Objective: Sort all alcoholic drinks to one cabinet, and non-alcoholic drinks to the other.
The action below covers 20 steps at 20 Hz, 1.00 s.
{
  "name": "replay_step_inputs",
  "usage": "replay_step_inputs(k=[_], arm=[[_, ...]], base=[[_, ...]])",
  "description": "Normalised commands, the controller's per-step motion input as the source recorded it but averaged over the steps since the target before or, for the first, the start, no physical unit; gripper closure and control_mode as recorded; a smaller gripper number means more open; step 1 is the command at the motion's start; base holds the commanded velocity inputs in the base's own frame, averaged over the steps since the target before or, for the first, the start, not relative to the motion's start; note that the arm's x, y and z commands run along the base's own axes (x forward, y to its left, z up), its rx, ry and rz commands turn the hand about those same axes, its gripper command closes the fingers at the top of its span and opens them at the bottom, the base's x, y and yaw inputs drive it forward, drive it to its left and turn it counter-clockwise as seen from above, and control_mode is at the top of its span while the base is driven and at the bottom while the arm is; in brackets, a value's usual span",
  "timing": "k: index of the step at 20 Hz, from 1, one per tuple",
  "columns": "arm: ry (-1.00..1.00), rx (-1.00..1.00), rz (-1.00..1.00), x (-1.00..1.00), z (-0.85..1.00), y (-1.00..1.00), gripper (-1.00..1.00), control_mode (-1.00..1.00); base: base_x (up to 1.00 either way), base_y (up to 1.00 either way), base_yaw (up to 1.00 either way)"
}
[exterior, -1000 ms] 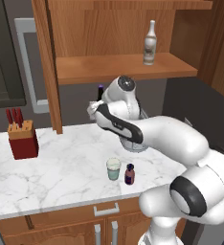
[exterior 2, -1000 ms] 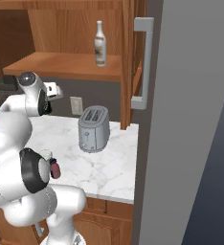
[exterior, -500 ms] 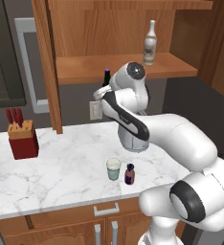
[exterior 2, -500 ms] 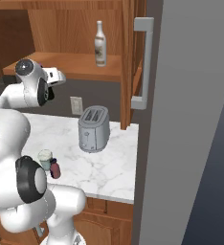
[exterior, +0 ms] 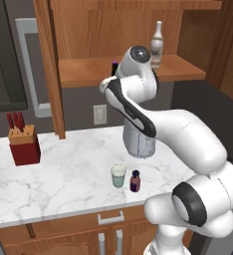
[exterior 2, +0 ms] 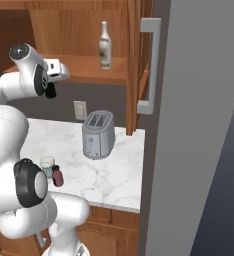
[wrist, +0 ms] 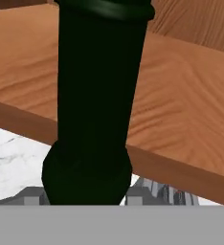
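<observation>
Gripper: the two-finger gripper (exterior 2: pixel 50 89) on the white arm is raised to the front edge of the wooden cabinet shelf (exterior: pixel 88 74), its jaws narrowed around the dark green glass bottle.
Held bottle: the slim tall dark green glass bottle (wrist: pixel 92 103) sits between the jaws; in the hand view it stands close before the camera with the shelf's front edge behind it, and in the left base view its purple cap (exterior: pixel 114 64) peeks past the arm over the shelf.
Pale bottle: the slim whitish bottle with a brownish lower body (exterior: pixel 157 46) stands upright on the shelf, toward its right end.
Cup: the small pale teal translucent cup with a whitish lid (exterior: pixel 118 176) stands near the front edge of the white marble counter (exterior: pixel 63 169).
Short bottle: the squat reddish bottle with a dark purple cap stands just beside the cup, on its right.
Toaster: the silver toaster (exterior 2: pixel 97 134) sits toward the back of the counter.
Knife block: the red-brown knife block (exterior: pixel 24 147) stands near the counter's left end.
</observation>
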Motion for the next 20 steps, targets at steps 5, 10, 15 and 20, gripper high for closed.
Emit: replay_step_inputs(k=[5,10,15,20], arm=[[-0.01,0.10,-0.08,0.00,0.64,-0.37,1.00,-1.00],[-0.09,0.08,-0.07,0.00,0.55,-0.39,1.00,-1.00],[-0.19,0.01,-0.06,0.28,0.34,-0.29,1.00,-1.00],[-0.20,0.00,-0.04,0.59,0.08,-0.20,1.00,-1.00]], base=[[0.00,0.00,0.00],[0.00,0.00,0.00],[0.00,0.00,0.00],[0.00,0.00,0.00]])
